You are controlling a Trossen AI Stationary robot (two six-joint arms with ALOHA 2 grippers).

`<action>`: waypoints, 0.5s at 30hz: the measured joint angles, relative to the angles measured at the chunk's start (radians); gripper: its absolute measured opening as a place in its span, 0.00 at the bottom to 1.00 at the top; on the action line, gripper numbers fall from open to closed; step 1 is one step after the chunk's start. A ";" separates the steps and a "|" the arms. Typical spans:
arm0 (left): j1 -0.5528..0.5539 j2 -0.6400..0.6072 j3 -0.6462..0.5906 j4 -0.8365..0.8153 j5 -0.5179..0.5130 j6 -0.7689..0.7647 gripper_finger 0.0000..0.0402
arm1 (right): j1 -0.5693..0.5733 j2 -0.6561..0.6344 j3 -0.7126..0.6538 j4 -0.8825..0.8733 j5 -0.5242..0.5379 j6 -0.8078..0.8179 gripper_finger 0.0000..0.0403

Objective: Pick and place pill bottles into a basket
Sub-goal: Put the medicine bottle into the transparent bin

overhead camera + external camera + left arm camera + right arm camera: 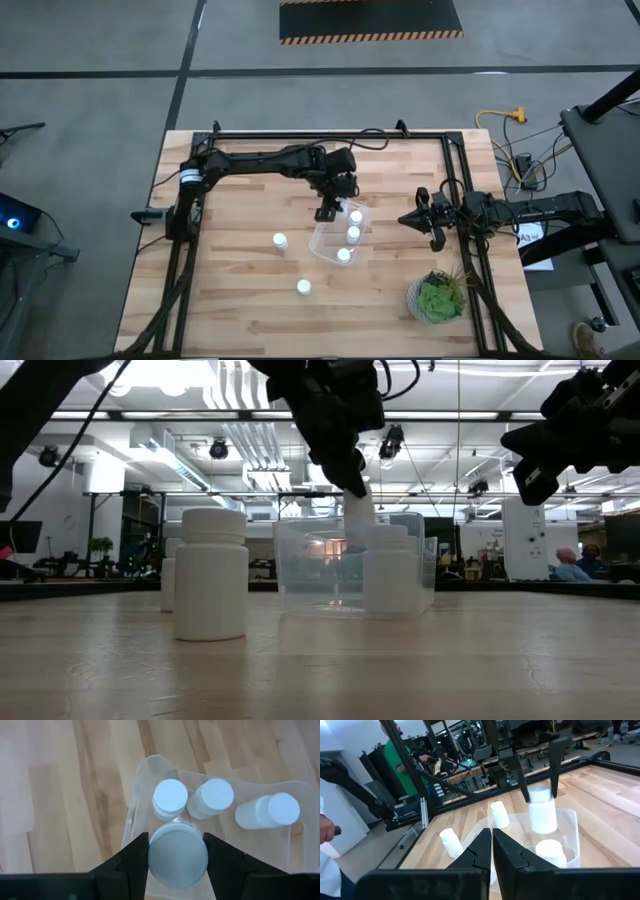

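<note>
the table is a light wooden butcher-block top with a dark metal frame along its edges. directly on it sits the clear basket, near the middle, turned at a slant to the table's edges. two white pill bottles stand on the bare wood apart from the basket: one to the basket's left, another nearer the front edge, well apart from each other. a green potted plant sits near the front right corner, clear of the basket. in the low view the nearest bottle stands upright on the planks, a second partly hidden just behind it.
</note>
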State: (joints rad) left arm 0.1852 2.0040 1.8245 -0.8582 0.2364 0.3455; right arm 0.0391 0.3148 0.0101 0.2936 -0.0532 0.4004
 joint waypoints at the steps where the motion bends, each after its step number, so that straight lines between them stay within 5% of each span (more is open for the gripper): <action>1: 0.000 0.003 0.000 0.005 0.001 0.000 0.37 | 0.000 0.001 0.000 -0.001 0.000 0.000 0.02; 15: 0.002 0.035 -0.024 0.001 -0.005 0.004 0.37 | 0.000 0.002 0.000 0.000 0.000 0.000 0.02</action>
State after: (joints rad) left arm 0.1871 2.0391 1.8005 -0.8577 0.2311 0.3498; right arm 0.0391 0.3164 0.0101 0.2932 -0.0528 0.4007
